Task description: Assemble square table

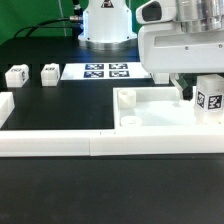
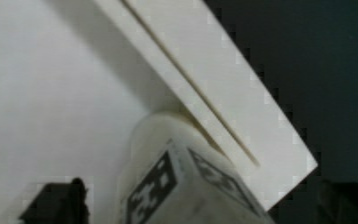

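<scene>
The square table's slab lay flat on the black bench, toward the exterior view's right and just behind the long white border bars that ran end to end along the bench's near edge. Its raised rim faced up, and a round hole showed in the corner nearest the bench's middle. One tagged leg stood upright at the slab's near corner on the exterior view's right, its black-and-white tag facing outward. The end effector hung right over that leg with its jaws spread. In the wrist view a dark fingertip stood clear of the leg's side, with bare slab between them, so nothing was pinched. Two loose legs sat side by side, a little apart, near the bench's far edge on the exterior view's left, well away from the slab. Another white block, cut off by the picture's edge, lay nearer the bars on that same side. The marker board lay flat between the loose legs and the arm, in front of the arm's white base.
</scene>
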Motion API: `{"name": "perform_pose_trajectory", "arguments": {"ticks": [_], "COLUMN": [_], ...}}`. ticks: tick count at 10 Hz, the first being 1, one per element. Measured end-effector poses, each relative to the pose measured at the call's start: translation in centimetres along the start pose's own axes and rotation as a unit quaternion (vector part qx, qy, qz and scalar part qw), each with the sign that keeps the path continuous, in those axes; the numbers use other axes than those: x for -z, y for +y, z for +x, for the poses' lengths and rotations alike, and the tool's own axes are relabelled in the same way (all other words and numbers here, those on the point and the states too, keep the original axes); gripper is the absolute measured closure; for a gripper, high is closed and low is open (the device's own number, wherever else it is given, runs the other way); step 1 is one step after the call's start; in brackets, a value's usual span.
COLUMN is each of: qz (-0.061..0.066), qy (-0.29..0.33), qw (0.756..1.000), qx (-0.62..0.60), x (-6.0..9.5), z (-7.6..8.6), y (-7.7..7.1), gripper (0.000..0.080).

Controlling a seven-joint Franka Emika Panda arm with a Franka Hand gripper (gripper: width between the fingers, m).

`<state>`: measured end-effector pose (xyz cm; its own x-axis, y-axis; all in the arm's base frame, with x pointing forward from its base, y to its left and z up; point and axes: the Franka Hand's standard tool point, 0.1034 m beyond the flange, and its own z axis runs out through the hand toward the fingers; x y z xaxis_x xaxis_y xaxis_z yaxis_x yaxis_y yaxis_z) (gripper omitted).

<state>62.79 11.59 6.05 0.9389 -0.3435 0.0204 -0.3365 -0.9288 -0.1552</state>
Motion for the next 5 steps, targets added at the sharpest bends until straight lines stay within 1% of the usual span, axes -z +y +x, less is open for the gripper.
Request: {"name": "perform_pose_trajectory", "arguments": {"ticks": [1,2,3,4,5], "qz": [-0.020,-0.030,-0.023,-0.024,-0.024], "qy": [-0.005,-0.006,0.011,0.010,0.010], "qw": [0.995,0.985,0.986,0.989,0.989], "qx": [0.099,0.170,0.166,0.144,0.146], "x": [0.21,0.20,0.16,0.04,0.03], "z": [-0.05,-0.26,0.24,0.14,0.14], "y": [-0.41,-0.95,-0.41,-0.18,-0.18], "gripper": [0.0151,0.0151,0.0151,0.0151,0.0276]}}
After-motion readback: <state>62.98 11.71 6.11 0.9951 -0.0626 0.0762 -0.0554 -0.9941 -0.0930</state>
